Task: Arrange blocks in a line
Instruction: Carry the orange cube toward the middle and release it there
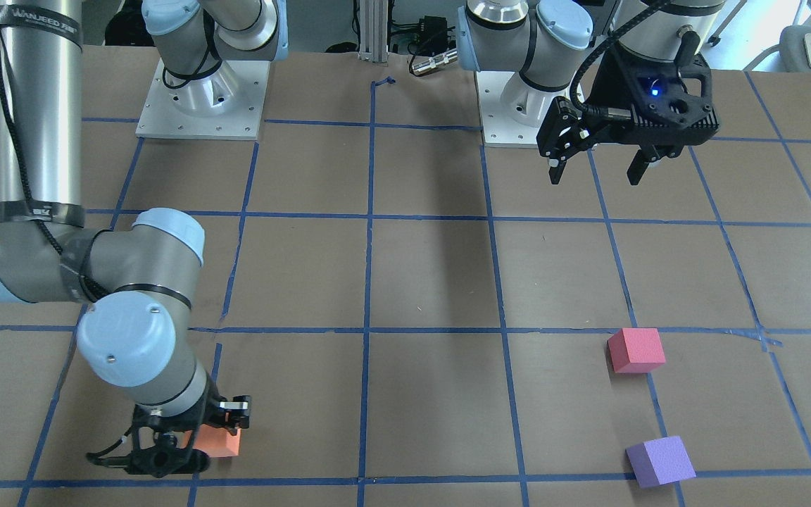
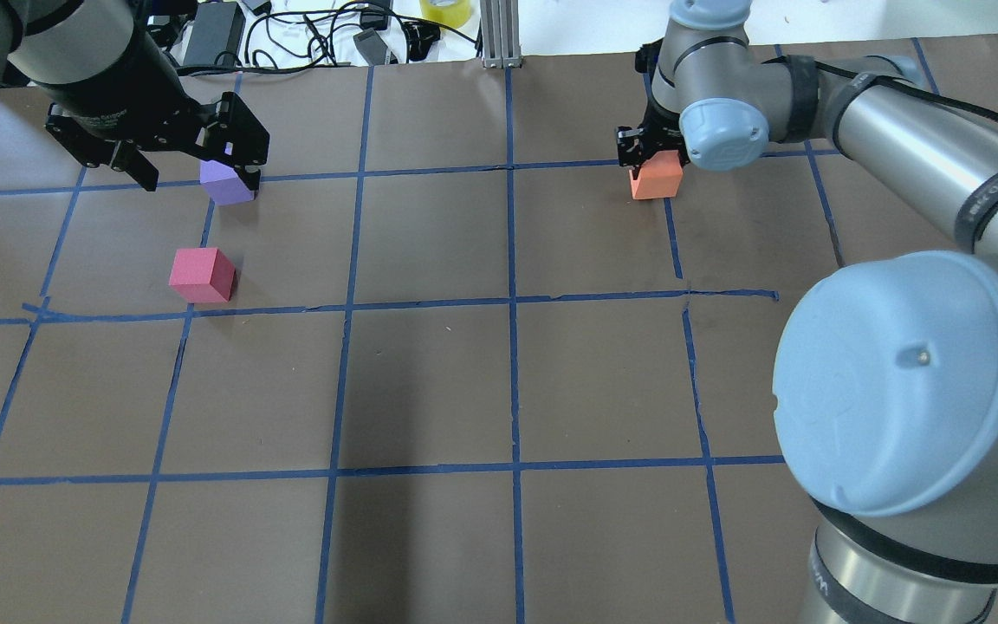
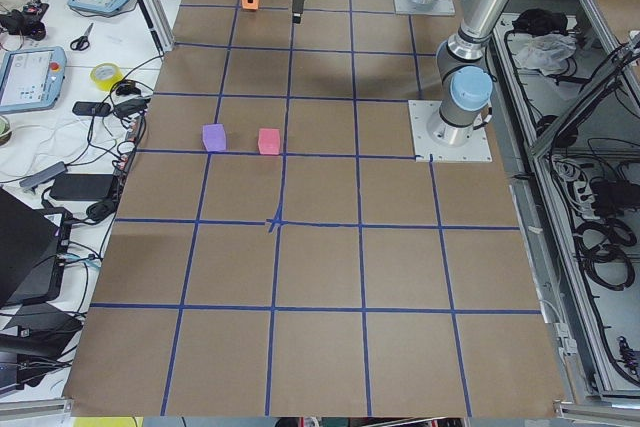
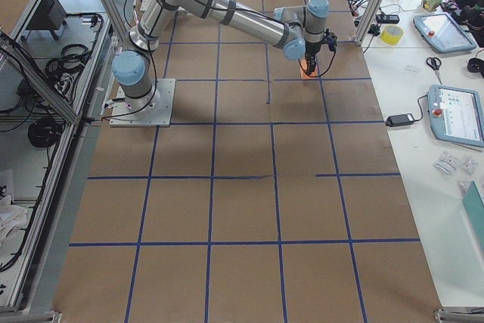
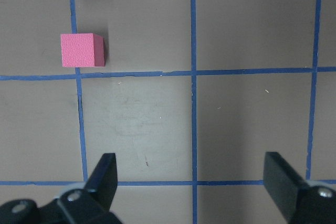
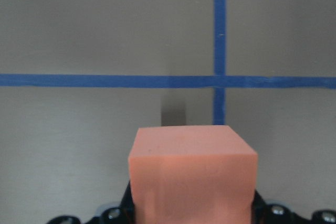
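Note:
My right gripper (image 1: 205, 440) is shut on the orange block (image 1: 224, 443), low over the table on my right side. The block fills the bottom of the right wrist view (image 6: 193, 174) and shows in the overhead view (image 2: 657, 178). I cannot tell if it touches the table. My left gripper (image 1: 595, 176) is open and empty, raised above the table; its fingers stand wide apart in the left wrist view (image 5: 191, 182). The pinkish-red block (image 1: 636, 350) and the purple block (image 1: 660, 461) lie on the table on my left side, apart from each other. Both lie ahead of the left gripper (image 5: 82, 50).
Brown table covering with a blue tape grid (image 2: 512, 303). The two arm base plates (image 1: 198, 105) stand at the robot's edge. An aluminium post (image 2: 499, 35), cables and a yellow tape roll (image 2: 445, 10) lie beyond the far edge.

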Controlling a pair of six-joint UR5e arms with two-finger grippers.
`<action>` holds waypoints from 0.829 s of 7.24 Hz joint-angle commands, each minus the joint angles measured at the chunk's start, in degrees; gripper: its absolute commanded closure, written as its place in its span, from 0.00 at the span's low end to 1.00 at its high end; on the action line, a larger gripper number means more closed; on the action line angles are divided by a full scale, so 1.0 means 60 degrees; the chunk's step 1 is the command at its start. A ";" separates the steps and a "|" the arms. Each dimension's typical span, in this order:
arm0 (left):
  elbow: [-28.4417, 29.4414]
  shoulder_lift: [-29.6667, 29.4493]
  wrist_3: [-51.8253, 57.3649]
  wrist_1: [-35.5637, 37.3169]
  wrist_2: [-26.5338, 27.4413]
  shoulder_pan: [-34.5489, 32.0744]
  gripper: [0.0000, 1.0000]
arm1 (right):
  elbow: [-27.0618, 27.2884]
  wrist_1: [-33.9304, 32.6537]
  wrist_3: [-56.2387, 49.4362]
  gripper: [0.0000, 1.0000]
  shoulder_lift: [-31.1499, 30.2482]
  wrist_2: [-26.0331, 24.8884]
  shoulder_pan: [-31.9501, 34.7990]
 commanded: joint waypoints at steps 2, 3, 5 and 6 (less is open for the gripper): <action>0.0101 -0.0009 0.0086 -0.0001 0.0018 0.0238 0.00 | -0.0451 0.0019 0.2477 0.65 0.0321 -0.0006 0.1776; -0.0058 0.0049 0.0116 -0.0015 0.0047 0.0574 0.00 | -0.0888 0.0019 0.2746 0.65 0.0657 -0.0108 0.2521; -0.0059 0.0064 0.0145 -0.0015 0.0047 0.0695 0.00 | -0.1637 0.0091 0.3553 0.62 0.1215 -0.0080 0.2909; -0.0045 0.0064 0.0145 -0.0044 0.0061 0.0724 0.00 | -0.1639 0.0092 0.3526 0.59 0.1261 -0.0080 0.2895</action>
